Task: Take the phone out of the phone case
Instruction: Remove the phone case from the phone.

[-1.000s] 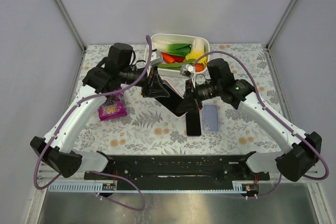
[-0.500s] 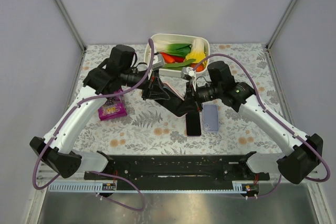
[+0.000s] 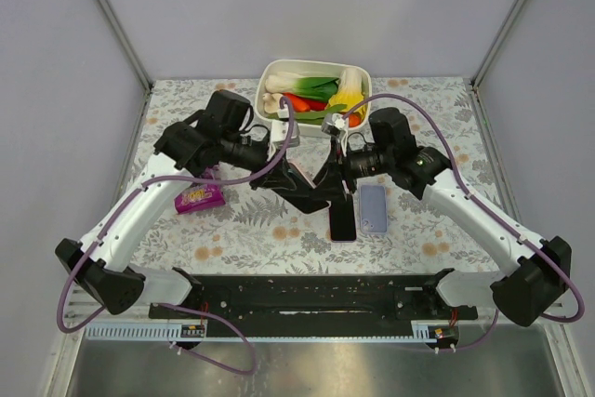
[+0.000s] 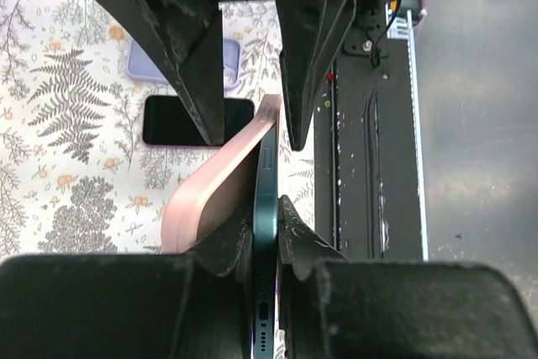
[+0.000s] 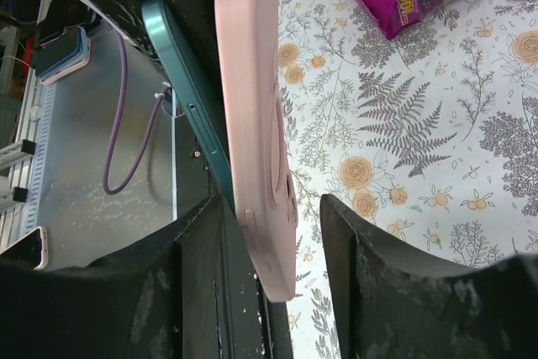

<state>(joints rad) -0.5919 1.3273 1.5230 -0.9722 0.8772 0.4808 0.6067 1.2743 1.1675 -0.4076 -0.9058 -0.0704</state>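
In the left wrist view my left gripper (image 4: 267,209) is shut on the edge of a teal phone (image 4: 266,182). A pink case (image 4: 210,199) is peeled away from the phone on the left side and still meets it at the far end. My right gripper (image 5: 273,208) is open, with its jaws on either side of the pink case (image 5: 256,107). A gap shows between the case and the right finger (image 5: 378,275). The teal phone (image 5: 181,65) lies just left of the case. In the top view both grippers (image 3: 305,192) (image 3: 327,179) are above the table's middle.
A black phone in a pink rim (image 3: 342,220) and a lavender phone case (image 3: 373,208) lie flat below the grippers. A purple snack bag (image 3: 198,195) lies at the left. A white tub (image 3: 364,76) with vegetables stands at the back. The black arm rail (image 3: 307,295) runs along the near edge.
My left arm has moved right and nearer, carrying the phone and case closer to the right gripper. The right gripper has stayed about where it was, and the two are still apart.
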